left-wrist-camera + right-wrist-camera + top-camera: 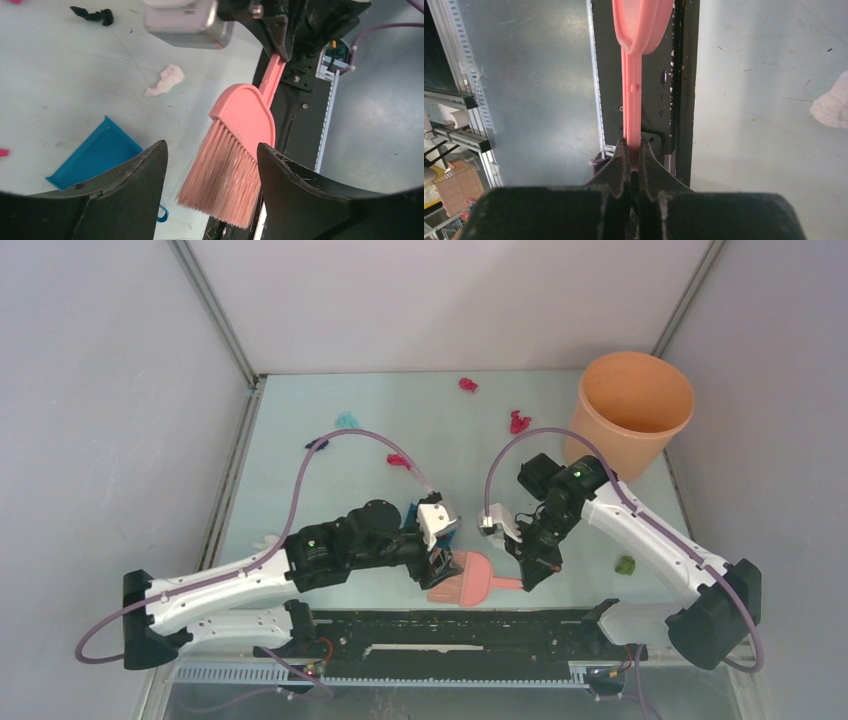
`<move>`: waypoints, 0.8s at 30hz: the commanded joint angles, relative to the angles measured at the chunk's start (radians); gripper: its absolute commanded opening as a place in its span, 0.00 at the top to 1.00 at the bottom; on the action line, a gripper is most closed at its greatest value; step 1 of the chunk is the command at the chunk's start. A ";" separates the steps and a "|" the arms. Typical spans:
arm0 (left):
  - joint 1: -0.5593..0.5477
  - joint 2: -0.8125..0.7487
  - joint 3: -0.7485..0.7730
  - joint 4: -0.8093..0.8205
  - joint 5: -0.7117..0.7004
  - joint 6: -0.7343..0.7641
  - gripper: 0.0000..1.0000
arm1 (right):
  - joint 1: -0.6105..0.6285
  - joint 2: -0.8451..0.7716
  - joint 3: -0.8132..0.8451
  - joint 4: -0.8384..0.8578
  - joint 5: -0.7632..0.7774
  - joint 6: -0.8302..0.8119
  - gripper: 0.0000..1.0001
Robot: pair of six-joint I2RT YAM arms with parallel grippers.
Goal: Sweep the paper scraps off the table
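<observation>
My right gripper (530, 578) (634, 145) is shut on the handle of the pink hand brush (470, 583) (631, 90), which is held up above the near edge of the table (480, 445). My left gripper (441, 565) (211, 147) is open, its fingers either side of the brush bristles (225, 175). The blue dustpan (95, 155) (447, 531) lies just beyond it. Paper scraps lie scattered: magenta wads (468, 384) (519, 422) (399, 460), a teal one (347, 420), a navy one (317, 443), an olive one (626, 564). A white wad (165, 80) (831, 105) and a dark wad (92, 15) lie near the brush.
A large orange pot (630, 410) stands at the back right of the table. A black rail (450, 625) runs along the near edge between the arm bases. Grey walls close in the left, back and right sides.
</observation>
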 commanded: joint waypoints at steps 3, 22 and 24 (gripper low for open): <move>-0.016 0.019 -0.011 0.129 0.118 -0.011 0.32 | 0.010 -0.016 0.033 0.003 -0.069 0.007 1.00; -0.016 0.050 -0.043 0.162 0.190 -0.066 1.00 | 0.021 -0.031 0.037 0.042 -0.121 0.049 1.00; -0.014 0.007 -0.087 0.203 0.163 -0.097 1.00 | 0.018 -0.036 0.037 0.057 -0.136 0.065 1.00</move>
